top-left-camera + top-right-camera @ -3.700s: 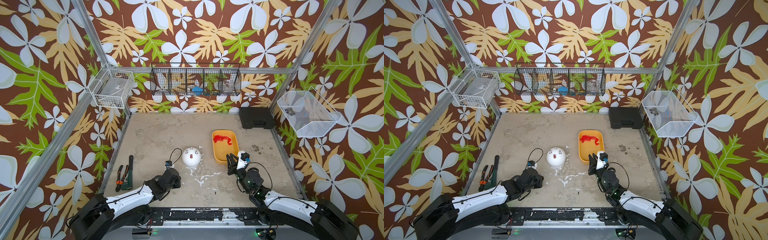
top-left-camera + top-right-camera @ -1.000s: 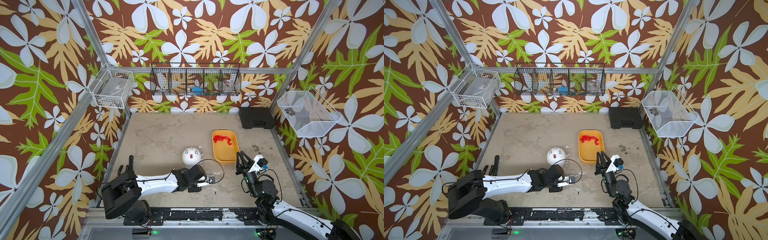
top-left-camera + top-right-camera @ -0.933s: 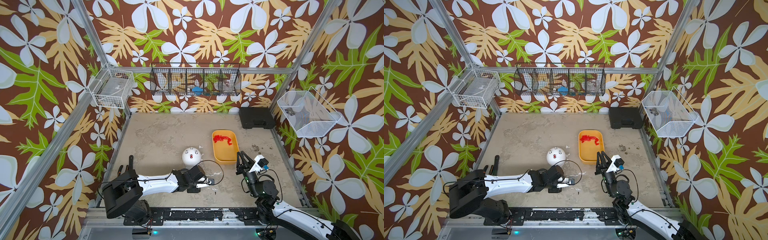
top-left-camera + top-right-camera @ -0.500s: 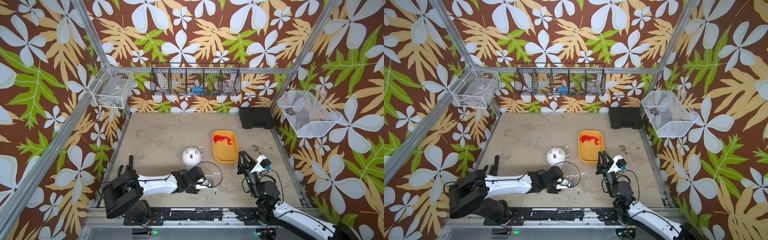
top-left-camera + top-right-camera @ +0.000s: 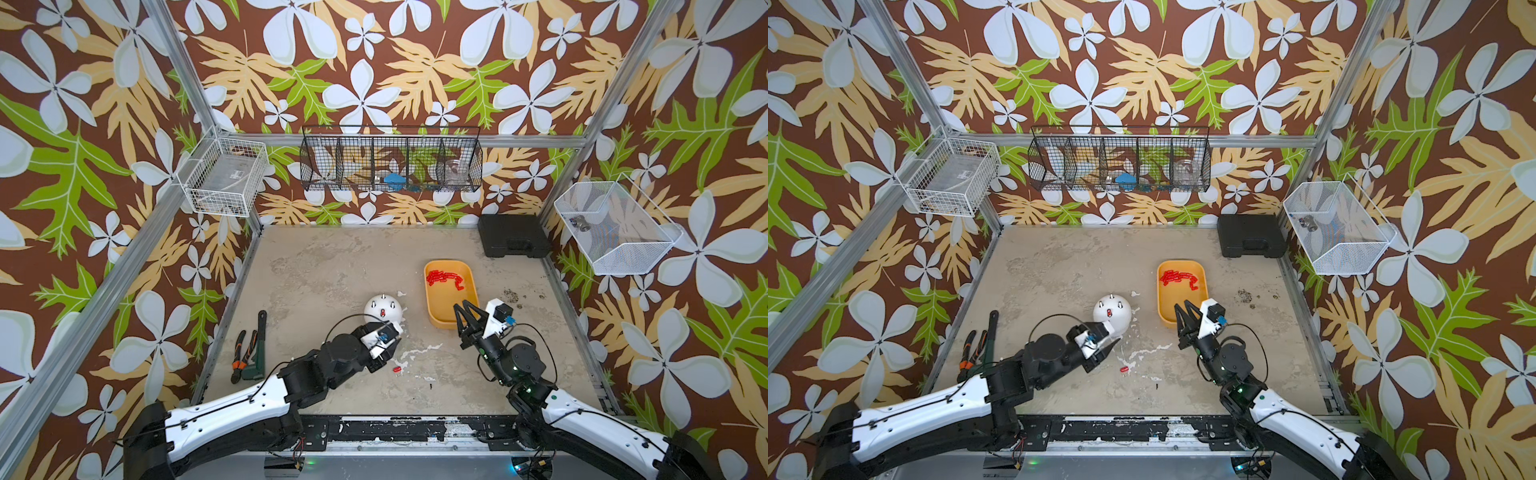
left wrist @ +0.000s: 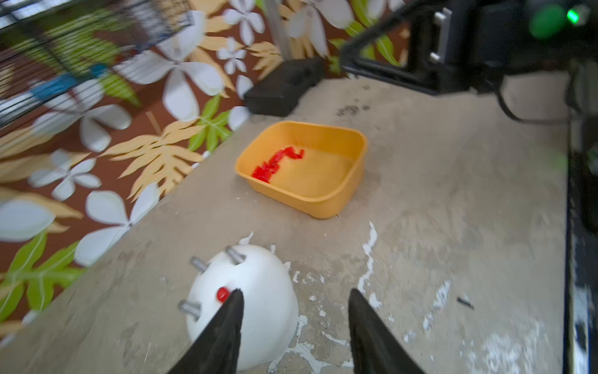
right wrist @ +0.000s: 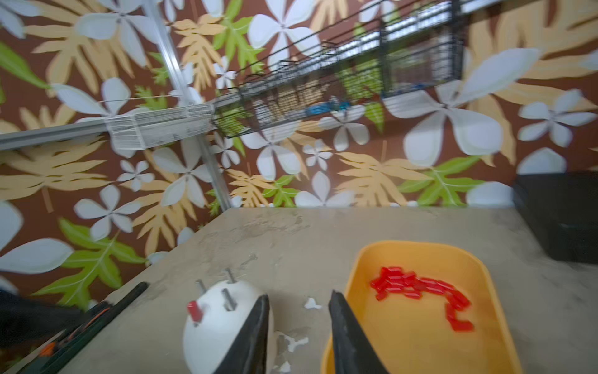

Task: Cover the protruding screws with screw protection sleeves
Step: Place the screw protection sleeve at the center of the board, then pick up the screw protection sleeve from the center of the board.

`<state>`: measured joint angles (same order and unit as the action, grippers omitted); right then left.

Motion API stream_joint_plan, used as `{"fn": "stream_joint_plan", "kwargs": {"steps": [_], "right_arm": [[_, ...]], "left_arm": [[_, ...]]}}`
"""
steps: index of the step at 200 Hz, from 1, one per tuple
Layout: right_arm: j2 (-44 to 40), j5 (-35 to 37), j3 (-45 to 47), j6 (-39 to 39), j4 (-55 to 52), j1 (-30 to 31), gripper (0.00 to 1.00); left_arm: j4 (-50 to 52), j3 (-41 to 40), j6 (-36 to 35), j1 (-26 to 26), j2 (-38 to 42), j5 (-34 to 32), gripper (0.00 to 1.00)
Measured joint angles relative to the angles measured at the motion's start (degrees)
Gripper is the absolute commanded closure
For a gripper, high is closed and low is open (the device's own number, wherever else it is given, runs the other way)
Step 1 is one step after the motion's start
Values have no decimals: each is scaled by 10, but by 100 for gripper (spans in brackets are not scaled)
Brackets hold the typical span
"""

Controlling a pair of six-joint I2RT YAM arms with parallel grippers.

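A white dome stands mid-table with protruding screws sticking out. One screw wears a red sleeve. Another red sleeve lies loose on the table in front of the dome. Many screw protection sleeves sit in the yellow tray. My left gripper is open and empty beside the dome's front right. My right gripper is open and empty, between the dome and the tray's near end.
Pliers and a dark hand tool lie at the table's left edge. A black case sits in the back right corner. Wire baskets hang on the walls. White flaky patches mark the table surface.
My left gripper has opened and drawn back toward the dome, and a red sleeve now lies on the table where it was. My right gripper has opened slightly.
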<state>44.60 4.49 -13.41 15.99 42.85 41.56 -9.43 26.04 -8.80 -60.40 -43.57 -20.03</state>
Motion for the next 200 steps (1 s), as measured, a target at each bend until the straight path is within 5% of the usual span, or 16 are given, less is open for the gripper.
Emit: {"fn": "stream_joint_plan", "kwargs": {"steps": [32, 60, 80, 131, 177, 200], "right_arm": [[77, -186, -138, -41, -188, 52, 62], [151, -196, -206, -144, -324, 172, 60], [213, -179, -238, -228, -390, 200, 60], [303, -164, -267, -384, -517, 207, 62], [403, -119, -289, -464, -523, 202, 66], [435, -115, -289, -477, -508, 191, 65]], "left_arm": [[50, -61, 252, 27, 158, -124, 34], [159, -91, 415, 89, 276, -165, 30], [213, -101, 478, 119, 313, -167, 29], [267, -62, 508, 167, 203, -103, 25], [216, -96, 497, 296, 139, 57, 29], [195, -113, 495, 315, 138, 110, 31]]}}
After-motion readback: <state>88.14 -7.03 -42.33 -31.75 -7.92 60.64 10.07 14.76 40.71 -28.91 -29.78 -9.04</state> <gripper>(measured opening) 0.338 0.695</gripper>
